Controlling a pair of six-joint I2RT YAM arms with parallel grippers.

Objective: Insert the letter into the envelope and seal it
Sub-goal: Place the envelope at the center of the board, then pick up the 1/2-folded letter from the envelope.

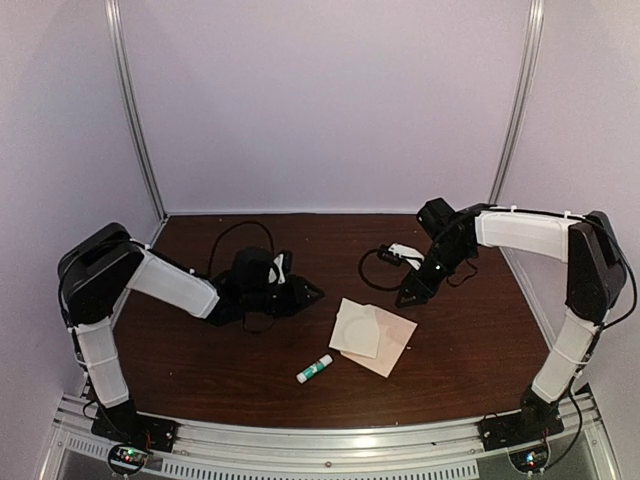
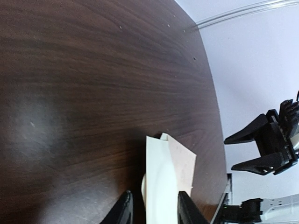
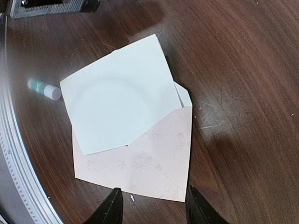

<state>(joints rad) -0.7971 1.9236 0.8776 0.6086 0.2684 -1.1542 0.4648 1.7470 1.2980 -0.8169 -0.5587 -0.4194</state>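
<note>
Left fingers [image 1: 308, 295] parted, gripping nothing, low over the counter [image 1: 200, 350]. Right fingers [image 1: 408, 296] also spread and empty, tilted down toward the papers.

The letter [image 3: 117, 93] lies flat just ahead of the right fingers' tips, between the two sets of fingers in the top view. One lower corner is tucked under a diagonal edge of the envelope [image 3: 149, 163]; most of the sheet lies outside it. The envelope sits directly in front of the right fingers, not touching them. From the left wrist, both papers show between and beyond the left fingers.

Glue stick [image 3: 44, 88] lies on the counter, off to the side of the right fingers, apart from the papers.
</note>
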